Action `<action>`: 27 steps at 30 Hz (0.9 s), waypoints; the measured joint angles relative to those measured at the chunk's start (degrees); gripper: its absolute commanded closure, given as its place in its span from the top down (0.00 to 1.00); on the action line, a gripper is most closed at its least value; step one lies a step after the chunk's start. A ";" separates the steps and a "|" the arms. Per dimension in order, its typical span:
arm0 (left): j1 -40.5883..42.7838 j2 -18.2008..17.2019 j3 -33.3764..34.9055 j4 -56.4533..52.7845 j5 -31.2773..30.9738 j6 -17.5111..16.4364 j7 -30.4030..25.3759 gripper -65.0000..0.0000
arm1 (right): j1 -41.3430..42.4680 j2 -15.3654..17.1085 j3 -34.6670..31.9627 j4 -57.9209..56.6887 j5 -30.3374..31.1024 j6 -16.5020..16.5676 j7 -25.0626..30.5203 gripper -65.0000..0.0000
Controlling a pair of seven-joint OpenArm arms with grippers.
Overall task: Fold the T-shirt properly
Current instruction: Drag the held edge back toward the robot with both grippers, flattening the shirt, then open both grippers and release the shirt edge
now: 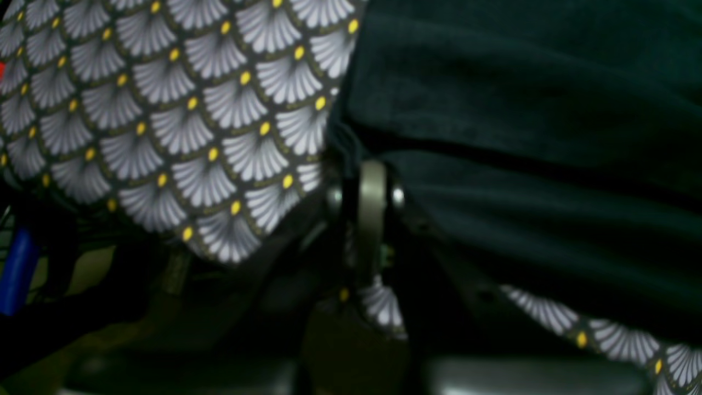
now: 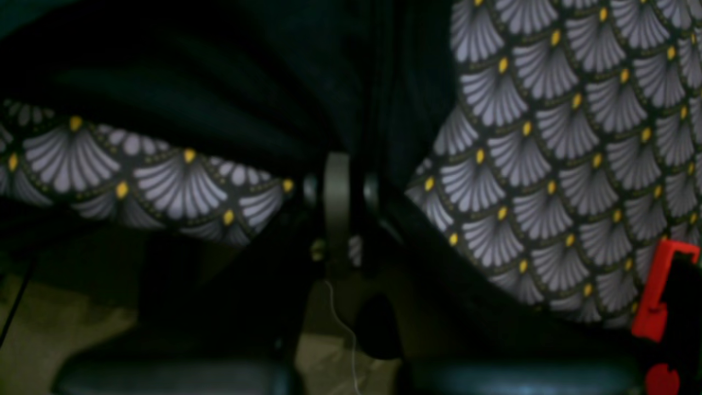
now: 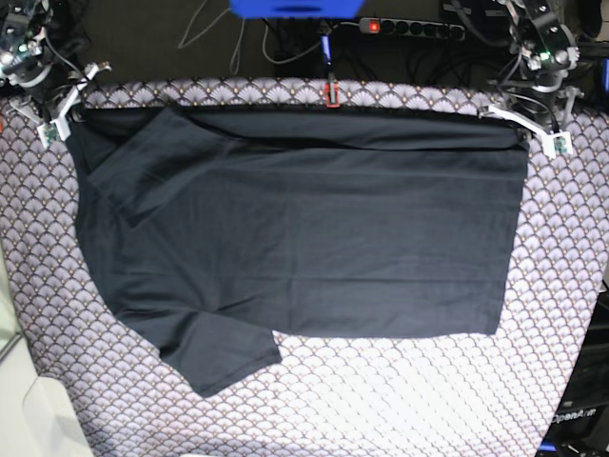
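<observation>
Both grippers, left [image 3: 533, 129] and right [image 3: 59, 116], clamped shut on far edge of large black soft-fabric T-shirt [image 3: 304, 224]; uneven pull risked skewed fold or slipped corner.

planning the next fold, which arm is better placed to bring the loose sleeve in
Right. The loose sleeve sticks out on the base view's left, the side of the right arm's fingers, which are shut on the T-shirt at its far corner. The left fingers grip the opposite far corner.

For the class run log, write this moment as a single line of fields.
stage: far edge pinched | left gripper: jaws shut on T-shirt corner | right gripper: jaws shut on T-shirt corner | shirt: flat on scallop-patterned cloth
</observation>
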 measured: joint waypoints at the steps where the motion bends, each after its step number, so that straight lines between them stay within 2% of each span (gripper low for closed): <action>1: 0.00 -0.37 0.04 0.00 -0.02 -0.07 0.07 0.00 | 0.00 0.00 0.00 0.00 0.00 0.00 0.00 0.00; 5: -0.02 -1.22 0.07 0.11 -0.44 -0.26 0.00 0.00 | -0.02 -0.02 0.00 0.00 0.00 0.00 0.00 0.04; 9: 0.02 -1.20 0.07 1.27 -0.15 -0.22 0.22 0.20 | -0.02 -0.02 0.00 0.00 -0.31 0.00 -0.04 0.19; 11: 0.00 -1.20 -0.02 2.49 0.09 -2.51 0.02 0.25 | -0.04 0.02 0.07 -0.02 0.87 -0.02 -0.52 0.24; 13: 0.00 -1.01 -0.11 3.87 0.17 -7.48 0.02 0.26 | -0.26 0.55 0.09 -0.02 4.15 0.00 -0.46 0.28; 15: -0.04 -0.39 -0.98 4.83 -0.11 -10.25 -0.02 0.26 | -0.66 2.12 0.09 0.20 7.85 0.00 -0.79 0.30; 18: -0.50 0.94 -3.65 5.05 0.52 -10.82 0.07 0.26 | -0.68 4.87 0.17 0.37 11.96 -0.02 -4.70 0.32; 22: -1.46 1.90 -6.80 6.01 0.42 -11.17 0.17 0.26 | -0.70 6.86 2.89 0.46 17.88 0.00 -6.56 0.35; 27: -2.78 1.95 -9.75 7.19 0.52 -11.08 0.74 0.26 | 0.46 8.15 5.14 4.37 18.36 -0.11 -10.25 0.42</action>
